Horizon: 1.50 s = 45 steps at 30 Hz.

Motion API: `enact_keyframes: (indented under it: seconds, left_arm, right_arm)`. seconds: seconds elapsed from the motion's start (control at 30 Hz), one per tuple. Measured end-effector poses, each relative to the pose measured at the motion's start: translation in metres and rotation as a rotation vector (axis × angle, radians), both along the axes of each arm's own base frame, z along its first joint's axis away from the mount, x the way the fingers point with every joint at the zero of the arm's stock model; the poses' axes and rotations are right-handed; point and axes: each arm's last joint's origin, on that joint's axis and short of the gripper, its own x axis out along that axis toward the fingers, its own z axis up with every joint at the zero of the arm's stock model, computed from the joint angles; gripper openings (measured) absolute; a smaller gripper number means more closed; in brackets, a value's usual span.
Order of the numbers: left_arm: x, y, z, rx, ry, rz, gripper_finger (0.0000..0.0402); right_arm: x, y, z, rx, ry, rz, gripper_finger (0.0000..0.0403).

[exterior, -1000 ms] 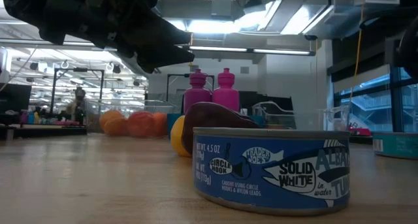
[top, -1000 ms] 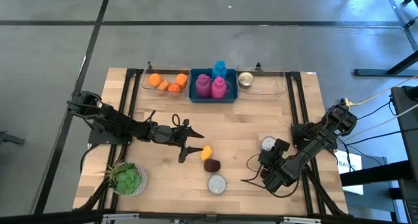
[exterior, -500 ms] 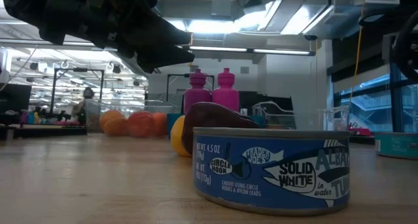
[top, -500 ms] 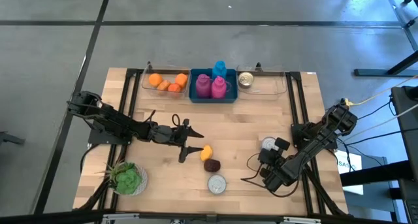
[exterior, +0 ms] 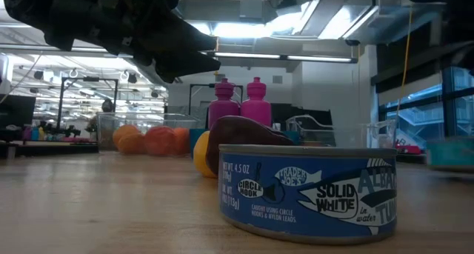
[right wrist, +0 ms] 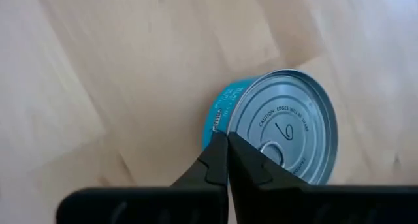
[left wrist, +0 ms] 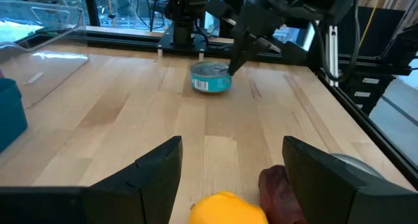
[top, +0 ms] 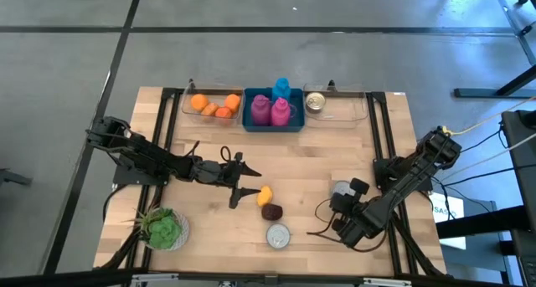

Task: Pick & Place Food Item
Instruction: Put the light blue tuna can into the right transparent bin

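The near tuna can (top: 278, 235) sits at the table's near edge, the dark food piece (top: 271, 211) and yellow food piece (top: 265, 195) just beyond it. The left gripper (top: 241, 187), fingers spread, hovers just left of the yellow piece, which lies below, just past one fingertip. On the right, the right gripper (right wrist: 226, 150), pressed together, holds a second tuna can (right wrist: 277, 127) by the rim. The left arm is nearer the food.

Left arm reaches low toward the middle, its pincer (top: 243, 189) with fingers spread apart; right arm bends inward, its pincer (right wrist: 226, 160) pressed fully together, pointing down
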Motion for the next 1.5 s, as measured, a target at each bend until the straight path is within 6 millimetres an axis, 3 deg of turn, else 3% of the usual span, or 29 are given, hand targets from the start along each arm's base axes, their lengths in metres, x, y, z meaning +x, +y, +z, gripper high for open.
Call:
enact_keyframes:
  seconds: [0.43,0.87,1.1,1.5]
  left_arm:
    - [0.000,0.000,0.000,-0.010,0.001,0.002,0.0255]
    - [0.000,0.000,0.001,-0.066,-0.005,-0.009,0.0255]
    - [0.000,-0.002,0.001,-0.079,-0.002,-0.046,0.0255]
    - [0.000,-0.002,0.001,-0.088,-0.001,-0.049,0.0255]
  right_arm:
    - [0.008,0.000,0.028,-0.057,0.003,0.043,0.0000]
    - [0.029,-0.014,0.090,-0.290,-0.005,0.121,0.0000]
    - [0.037,-0.044,0.111,-0.298,0.011,0.142,0.0000]
    - [0.043,-0.112,0.146,-0.303,0.010,0.151,0.0000]
